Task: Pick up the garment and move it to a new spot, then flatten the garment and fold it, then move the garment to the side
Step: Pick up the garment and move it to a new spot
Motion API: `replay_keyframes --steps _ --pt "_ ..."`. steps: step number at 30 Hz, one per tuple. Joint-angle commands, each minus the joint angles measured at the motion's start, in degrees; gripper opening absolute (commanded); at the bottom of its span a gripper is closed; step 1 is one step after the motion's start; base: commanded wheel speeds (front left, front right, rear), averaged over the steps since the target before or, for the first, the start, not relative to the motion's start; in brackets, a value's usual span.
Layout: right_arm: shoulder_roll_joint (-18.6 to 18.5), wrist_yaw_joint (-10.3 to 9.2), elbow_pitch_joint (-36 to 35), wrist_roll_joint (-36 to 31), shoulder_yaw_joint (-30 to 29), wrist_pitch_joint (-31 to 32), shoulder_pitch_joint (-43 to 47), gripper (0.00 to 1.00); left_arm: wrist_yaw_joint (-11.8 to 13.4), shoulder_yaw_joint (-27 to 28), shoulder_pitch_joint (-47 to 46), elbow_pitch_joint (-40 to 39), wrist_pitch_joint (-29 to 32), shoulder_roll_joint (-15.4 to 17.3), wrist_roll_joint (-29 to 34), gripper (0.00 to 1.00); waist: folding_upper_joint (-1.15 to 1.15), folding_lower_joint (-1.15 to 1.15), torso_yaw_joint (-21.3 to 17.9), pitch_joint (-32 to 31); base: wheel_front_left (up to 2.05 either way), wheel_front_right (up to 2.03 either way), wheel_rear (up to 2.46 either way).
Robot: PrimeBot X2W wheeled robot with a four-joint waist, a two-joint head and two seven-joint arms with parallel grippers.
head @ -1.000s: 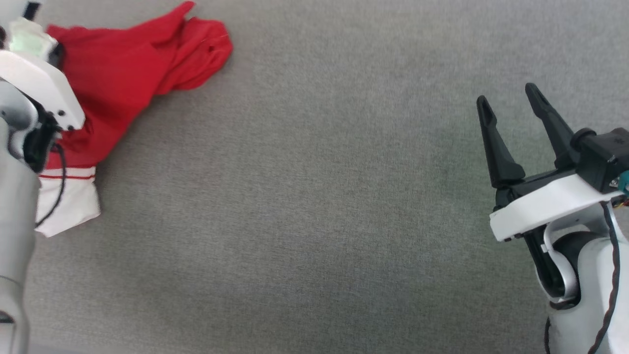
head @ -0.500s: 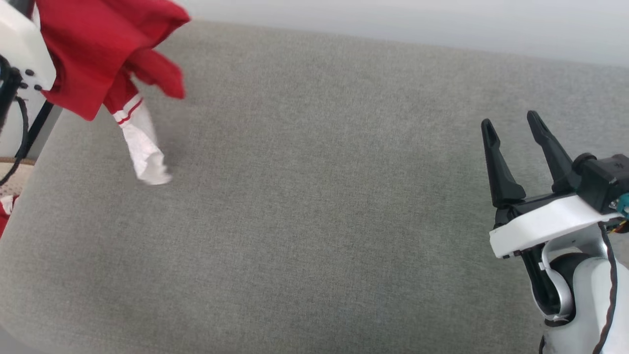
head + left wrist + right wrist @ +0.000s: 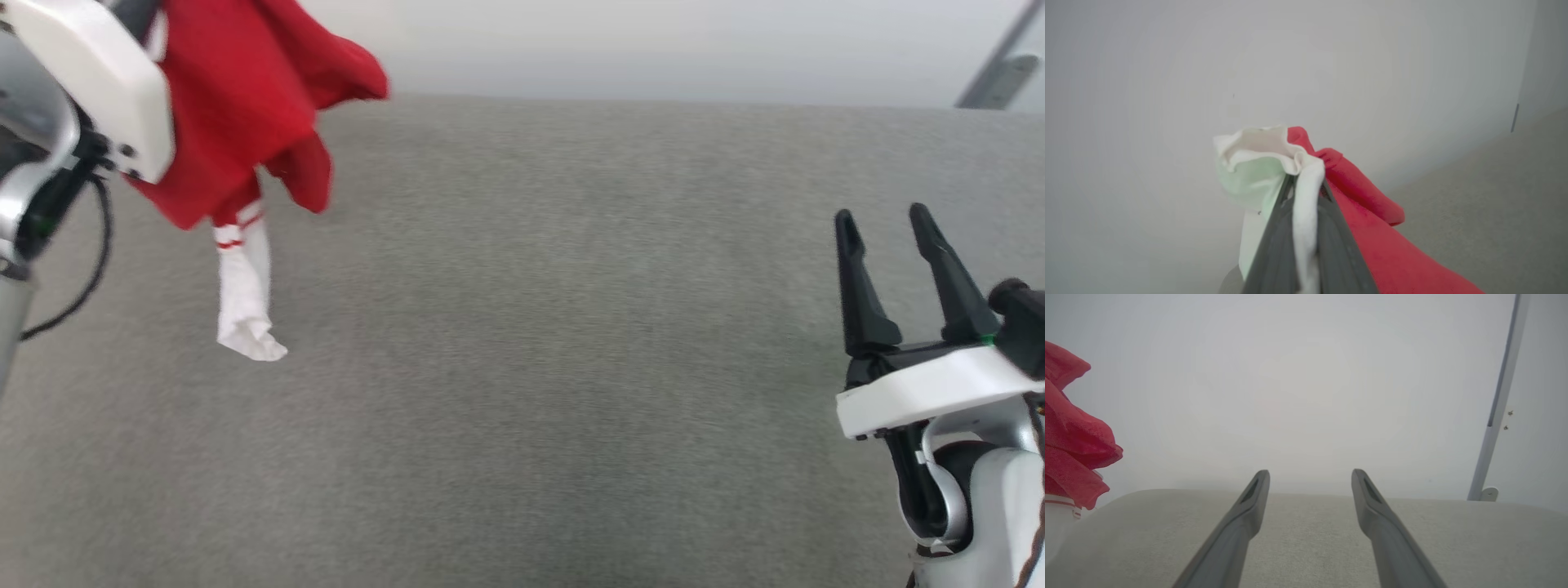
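Garment (image 3: 237, 106) dangles from the left end effector (image 3: 1304, 179), clamped on a white fold, presumably so it clears the bench (image 3: 571, 367) for carrying, while the right end effector (image 3: 882, 212) is empty, wide open, well aside.

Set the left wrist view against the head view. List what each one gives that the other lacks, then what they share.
Left wrist view: a close look at the left gripper, shut on a white fold of the garment.

Head view: the right gripper, open and well apart from the cloth. There is also a white sleeve with red stripes, hanging down toward the grey surface.

Shared: the red body of the garment, held up off that grey surface, and the pale wall beyond.
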Motion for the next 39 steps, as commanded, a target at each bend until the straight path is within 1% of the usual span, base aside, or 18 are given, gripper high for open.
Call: replay_keyframes --steps 1,5,8,12,13,16,21,22,27,32,35,39 --pt "0.2 0.01 -0.1 0.5 -0.3 -0.4 0.5 1.00 0.4 -0.3 0.8 -1.6 0.7 -0.1 -0.6 0.00 0.00 0.00 -2.6 0.1 0.00 0.00 0.00" --pt "0.5 0.01 -0.1 0.9 -1.0 -1.1 1.1 1.00 0.8 -2.1 2.2 -7.3 4.1 -0.4 -0.8 0.00 0.00 0.00 -6.3 1.1 0.00 0.00 0.00" --pt "0.8 0.01 0.4 1.4 -1.1 -1.8 1.2 1.00 0.9 -3.8 3.4 -10.0 6.2 -1.3 -1.3 0.00 0.00 0.00 -8.9 1.8 0.00 0.00 0.00" --pt "0.8 0.01 1.4 2.0 -0.3 -2.8 1.3 1.00 0.9 -6.5 6.5 -11.2 8.6 -2.8 -2.8 0.00 0.00 0.00 -12.0 2.8 0.00 0.00 0.00" --pt "0.8 0.01 1.4 2.0 -0.3 -2.8 1.3 1.00 0.9 -6.5 6.5 -11.2 8.6 -2.8 -2.8 0.00 0.00 0.00 -12.0 2.8 0.00 0.00 0.00" --pt "0.8 0.01 2.4 3.1 0.4 -3.6 1.4 1.00 0.5 -8.9 8.8 -10.0 10.3 -3.9 -3.8 0.00 0.00 0.00 -13.7 3.5 0.00 0.00 0.00" --pt "0.8 0.01 4.2 4.4 2.0 -5.2 1.1 1.00 -0.3 -12.9 12.6 -4.8 12.1 -5.9 -5.4 0.00 0.00 0.00 -16.0 4.2 0.00 0.00 0.00" --pt "0.8 0.01 4.8 4.9 2.6 -5.6 0.7 1.00 -0.7 -14.2 13.6 -2.1 11.9 -6.6 -6.0 0.00 0.00 0.00 -16.8 4.6 0.00 0.00 0.00" --pt "0.8 0.01 6.5 5.6 4.0 -6.7 0.1 1.00 -1.5 -17.6 15.0 4.5 12.2 -8.6 -7.0 0.00 0.00 0.00 -18.3 5.2 0.00 0.00 0.00" --pt "0.8 0.01 7.9 6.2 5.3 -7.5 -0.7 1.00 -1.8 -20.0 15.6 11.4 12.4 -10.7 -8.3 0.00 0.00 0.00 -19.3 5.8 0.00 0.00 0.00" --pt "0.8 0.01 8.6 7.3 5.9 -7.6 -1.0 1.00 -2.0 -21.9 15.8 15.2 12.0 -11.9 -8.9 0.00 0.00 0.00 -19.5 5.9 0.00 0.00 0.00" --pt "0.8 0.01 9.2 7.1 6.2 -7.9 -1.7 1.00 -2.1 -24.3 15.6 19.3 11.6 -13.7 -9.8 0.00 0.00 0.00 -19.3 6.1 0.00 0.00 0.00"
